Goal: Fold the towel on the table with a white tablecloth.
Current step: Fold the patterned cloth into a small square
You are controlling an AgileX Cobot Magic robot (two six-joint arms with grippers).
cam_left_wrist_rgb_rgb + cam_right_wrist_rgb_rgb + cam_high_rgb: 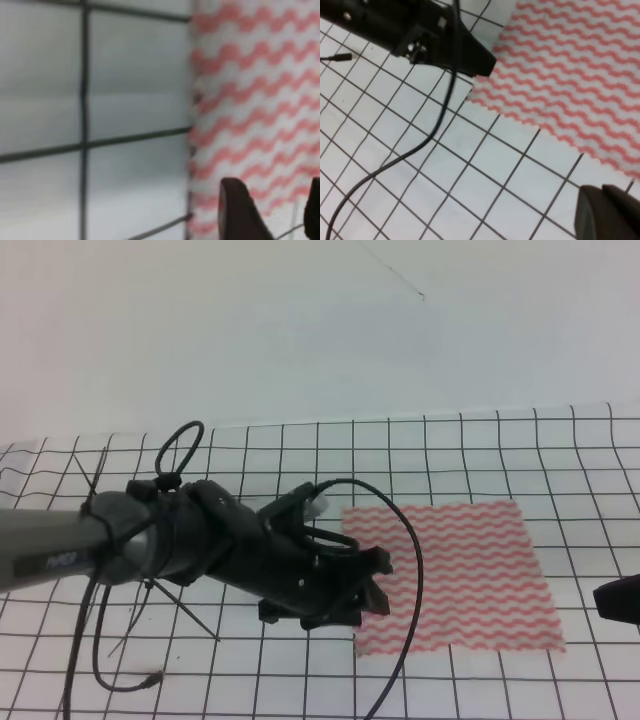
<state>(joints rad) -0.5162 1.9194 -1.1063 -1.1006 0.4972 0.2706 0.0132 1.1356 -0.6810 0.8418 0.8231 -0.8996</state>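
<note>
The towel (452, 575) lies spread flat on the bench (500, 450), to the right of centre in the high view, its pink-and-white wavy stripes sitting on the gridded tablecloth (250, 670) with no fold in it yet. It looks thin and light, a limp cloth that should drape and sag rather than hold a shape, and it probably slides easily over the tablecloth beneath; it is in no way fragile, but a pinch taken too deep could gather the tablecloth along with it. The sensible place to take hold is a corner or the edge close to one, so that the lifted part peels up cleanly and can be carried across to the opposite side. The left gripper (372, 585) hangs low over the towel's left edge, about midway to the near-left corner; in the left wrist view that edge runs up the middle of the picture and a dark fingertip (240, 210) sits over the striped cloth, just inside the border. Its jaws appear parted with nothing between them, though whether they touch the cloth I cannot tell. The right gripper (618, 600) shows only as a dark tip beside the towel's right edge, clear of it, and how its jaws stand cannot be told.
</note>
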